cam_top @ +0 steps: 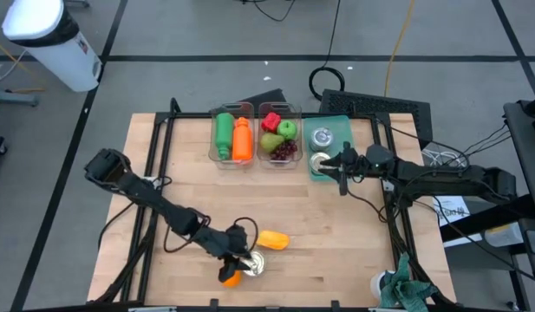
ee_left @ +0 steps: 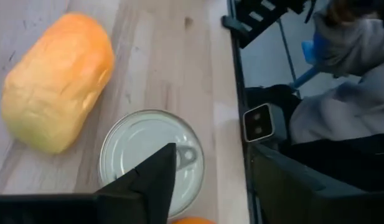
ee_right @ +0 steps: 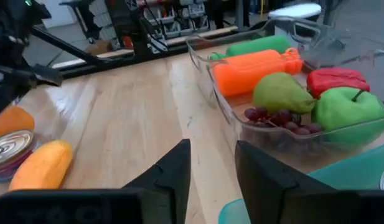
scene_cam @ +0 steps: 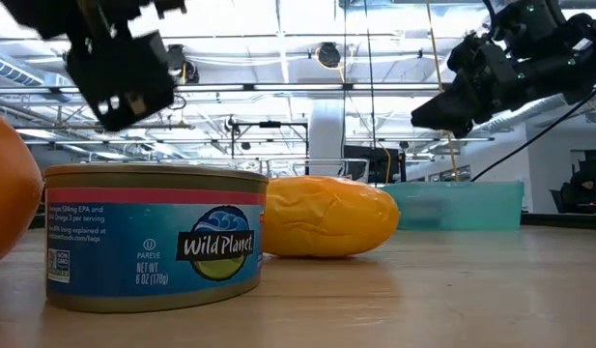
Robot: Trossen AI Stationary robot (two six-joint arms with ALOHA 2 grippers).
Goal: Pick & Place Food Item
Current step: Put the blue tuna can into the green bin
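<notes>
Nearest in the low view: tuna can [scene_cam: 155,237] on the tabletop, orange [scene_cam: 10,186] just left of it, yellow bread-like item [scene_cam: 326,217] behind to the right, teal tray [scene_cam: 462,205] far right. Left gripper [scene_cam: 119,72] hangs above the can, not touching; right gripper [scene_cam: 471,92] up high on the right

High view: left gripper [cam_top: 237,258] at the near edge over the can [cam_top: 253,265], orange [cam_top: 230,277] touching or just beside it, yellow item [cam_top: 273,240] just right. Right gripper [cam_top: 341,167] far right over the teal tray [cam_top: 336,128], beside two clear bins [cam_top: 255,130] of produce

Left wrist view: one dark finger [ee_left: 151,180] overlaps the can lid [ee_left: 151,152]; other finger seen to the right, past the table's edge, so the jaws stand clearly apart, nothing visibly held

Right wrist view: jaws part open, small gap, holding nothing; grapes, pear, apple in the near bin [ee_right: 291,134]

Risks: can, orange and yellow item crowd together, so a descent could hit the lid or knock the orange off the near edge; round orange would likely roll; a half-open grip may not clear the can's width
</notes>
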